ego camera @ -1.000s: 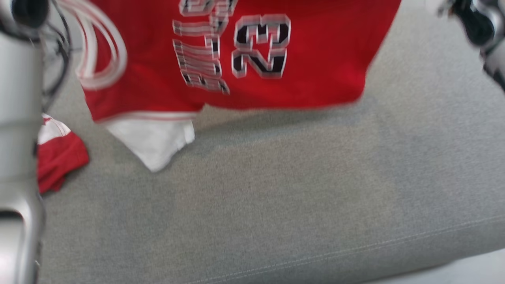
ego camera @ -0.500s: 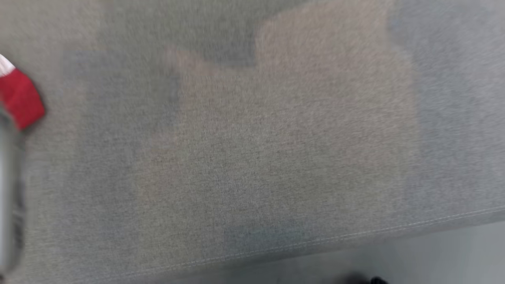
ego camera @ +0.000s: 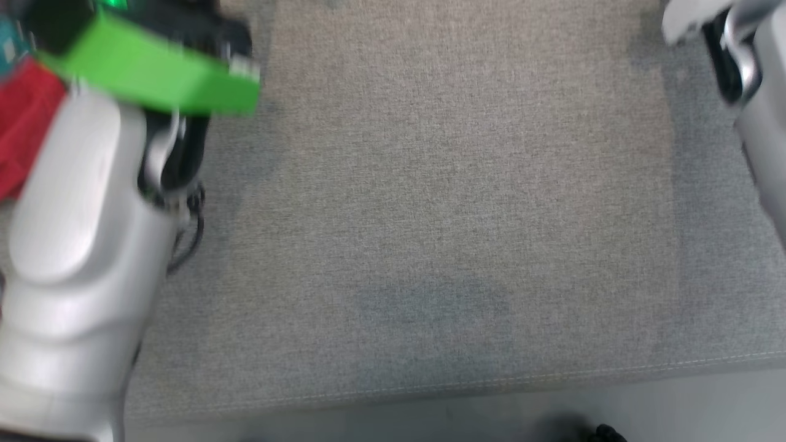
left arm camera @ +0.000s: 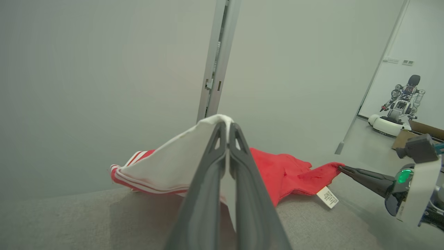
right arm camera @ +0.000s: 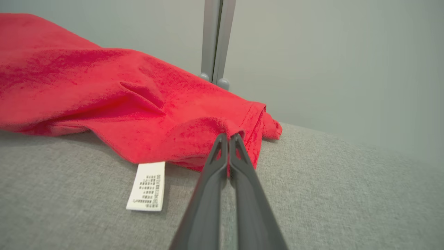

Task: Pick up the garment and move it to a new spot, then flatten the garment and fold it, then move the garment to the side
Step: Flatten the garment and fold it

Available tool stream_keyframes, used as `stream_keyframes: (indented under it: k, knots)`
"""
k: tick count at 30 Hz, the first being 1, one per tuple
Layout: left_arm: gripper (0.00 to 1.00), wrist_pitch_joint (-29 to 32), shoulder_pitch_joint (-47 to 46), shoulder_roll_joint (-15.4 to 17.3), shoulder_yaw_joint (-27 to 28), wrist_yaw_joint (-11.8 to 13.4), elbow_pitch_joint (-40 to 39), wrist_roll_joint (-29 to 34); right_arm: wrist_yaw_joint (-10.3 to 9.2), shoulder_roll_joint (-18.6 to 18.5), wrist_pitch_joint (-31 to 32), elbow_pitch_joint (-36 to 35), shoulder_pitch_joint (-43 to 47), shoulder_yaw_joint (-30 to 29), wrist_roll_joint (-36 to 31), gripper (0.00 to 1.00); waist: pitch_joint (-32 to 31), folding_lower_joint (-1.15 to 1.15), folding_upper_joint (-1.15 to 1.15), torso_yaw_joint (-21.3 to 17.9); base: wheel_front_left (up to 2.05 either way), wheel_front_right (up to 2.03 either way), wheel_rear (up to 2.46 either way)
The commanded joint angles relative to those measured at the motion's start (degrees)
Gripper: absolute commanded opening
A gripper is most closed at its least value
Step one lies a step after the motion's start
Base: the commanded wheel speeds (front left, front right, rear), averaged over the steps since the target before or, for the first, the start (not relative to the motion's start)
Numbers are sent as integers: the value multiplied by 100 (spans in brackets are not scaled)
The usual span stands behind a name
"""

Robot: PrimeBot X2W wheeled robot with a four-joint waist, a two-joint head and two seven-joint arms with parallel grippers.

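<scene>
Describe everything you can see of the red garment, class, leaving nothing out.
The garment is soft red fabric, creased, with a white section edged in red stripes and a white care label lying by its hem. It lies slumped on the grey upholstered surface, stretched between two grips: the left gripper is shut on the white part, lifting it into a peak, and the right gripper pinches the red hem corner.

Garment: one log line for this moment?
garment: partly on grey cushion | left end effector: shut on white part | right end effector: shut on red edge
</scene>
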Motion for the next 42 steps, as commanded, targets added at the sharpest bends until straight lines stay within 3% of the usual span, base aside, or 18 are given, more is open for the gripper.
stream_keyframes:
  k: [1,6,17,28,34,42]
  knots:
    - [0,-12,588,134,99,-8,-211,-150,-8,-28,-6,-186,433,45,154,0,-469,-1,0,-28,0,0,0]
    - [0,-13,2196,285,332,0,-828,-108,-8,-281,-6,-733,1525,17,463,0,-937,-1,0,-43,0,0,0]
    - [0,-13,4857,-103,987,256,-1646,-61,-8,-478,-6,-1617,3783,-815,388,0,-1966,-1,0,-10,0,0,0]
    - [0,167,6432,-172,963,699,-2233,-298,-10,-571,-6,-2025,5422,-1306,391,0,-2691,-1,0,70,0,0,0]
    - [0,345,6941,-25,928,1016,-2597,-137,-10,-589,62,-2502,6216,-1499,411,0,-2738,-1,0,155,0,0,0]
    - [0,569,6835,160,806,1019,-2994,31,-10,-537,556,-3500,6864,-1874,386,0,-2719,-1,0,188,0,0,0]
